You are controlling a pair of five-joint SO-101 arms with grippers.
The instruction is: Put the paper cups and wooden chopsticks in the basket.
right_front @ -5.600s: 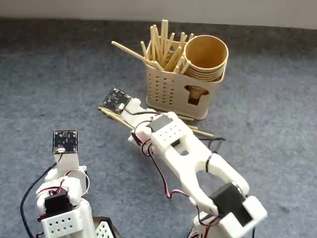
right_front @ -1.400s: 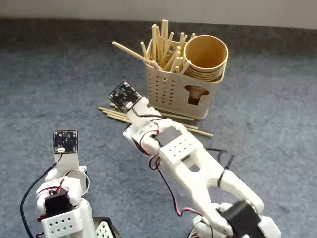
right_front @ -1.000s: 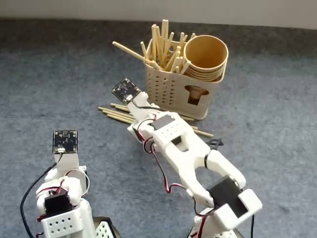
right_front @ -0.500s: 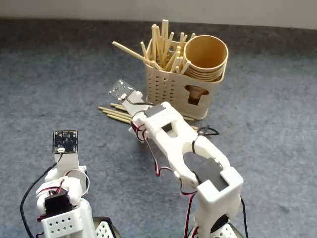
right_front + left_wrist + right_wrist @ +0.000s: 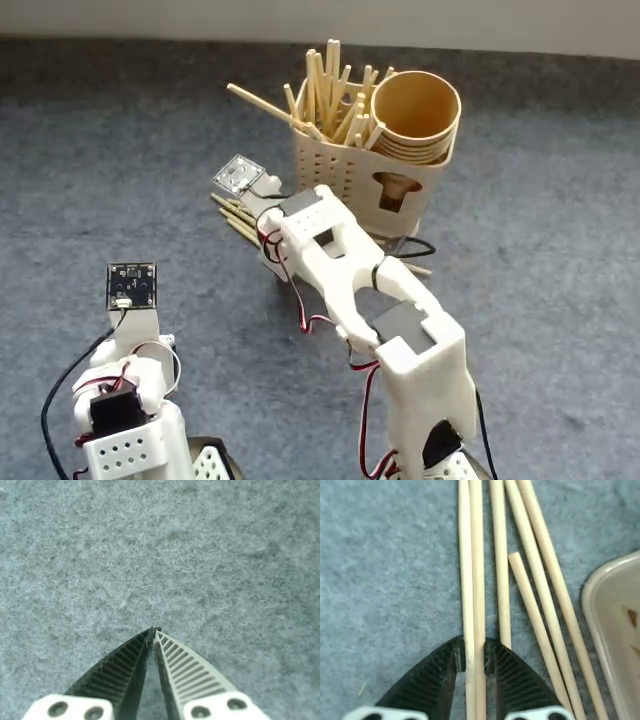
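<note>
Table cover (image 5: 210, 550): grey felt-like cloth, rough, fibrous, matt. Chopsticks (image 5: 472, 555): pale bare wood, smooth, matt. Basket (image 5: 335, 185): cream plastic, perforated wall, slight sheen. Cups (image 5: 415, 105): tan paper, matt. Right arm (image 5: 335, 265) shell: white plastic, matt. Right gripper (image 5: 474, 656): black plastic, ribbed, matt. Left gripper (image 5: 156, 630): ribbed plastic, matt.

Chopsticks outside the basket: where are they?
In the high view the loose chopsticks lie in front of the basket, two between the right gripper's fingers.
</note>
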